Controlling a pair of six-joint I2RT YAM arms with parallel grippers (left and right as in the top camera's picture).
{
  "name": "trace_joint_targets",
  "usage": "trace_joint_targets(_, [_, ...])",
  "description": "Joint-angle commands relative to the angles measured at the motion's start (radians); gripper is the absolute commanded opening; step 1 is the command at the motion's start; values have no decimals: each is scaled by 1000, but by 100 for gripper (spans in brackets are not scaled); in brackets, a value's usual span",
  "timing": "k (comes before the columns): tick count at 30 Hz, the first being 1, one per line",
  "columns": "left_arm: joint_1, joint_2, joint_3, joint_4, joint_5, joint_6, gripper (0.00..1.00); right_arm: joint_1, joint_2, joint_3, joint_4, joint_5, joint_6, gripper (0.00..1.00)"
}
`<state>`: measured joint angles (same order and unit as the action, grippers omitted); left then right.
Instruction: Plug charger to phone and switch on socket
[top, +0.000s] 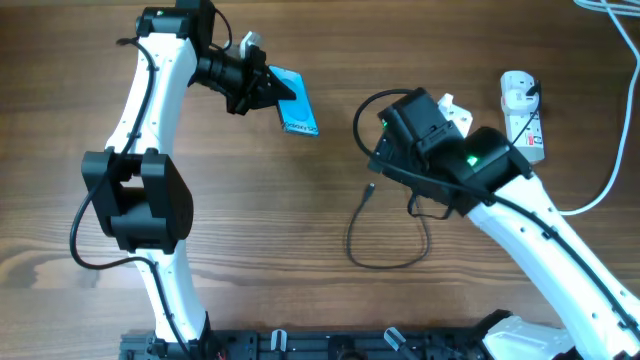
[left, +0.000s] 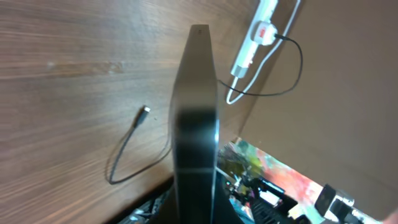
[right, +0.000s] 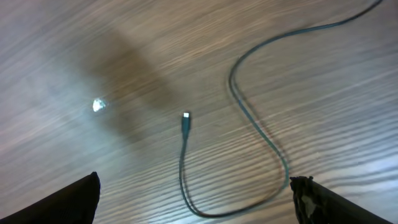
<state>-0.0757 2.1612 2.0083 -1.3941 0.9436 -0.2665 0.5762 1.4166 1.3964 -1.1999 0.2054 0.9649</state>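
Left pincer (top: 275, 92): clamped on one end of the phone (top: 300, 112), the rest projecting beyond the fingertips. Phone edge-on in the wrist view, probably lifted off the desk (top: 300, 220).

Right pincer (right: 194, 180): spread wide, holding nothing. Charger (right: 186, 118) connector tip straight ahead, between the fingers (right: 78, 199), untouched, cable looping away. Socket (top: 522, 110) behind this pincer, well apart.

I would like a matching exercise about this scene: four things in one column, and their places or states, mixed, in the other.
1 flat phone with cyan screen
2 thin black charger cable
3 white elongated power strip
4 right gripper

A open, holding nothing
B lying loose on the wooden table
C clamped in the left gripper
D near the table's right edge

Pairs: 1-C, 2-B, 3-D, 4-A
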Motion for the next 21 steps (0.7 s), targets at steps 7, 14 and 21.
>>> trace_joint_targets(7, [0,-36,4,18,-47,27,4,-67,12,-105,77,-119,-98,100])
trace_joint_targets(14, [15,-36,4,26,-270,-43,4,-65,126,-162,166,-266,-102,100])
trace_joint_targets(21, [25,-36,4,25,-358,-56,4,-65,358,-161,182,-313,-37,86])
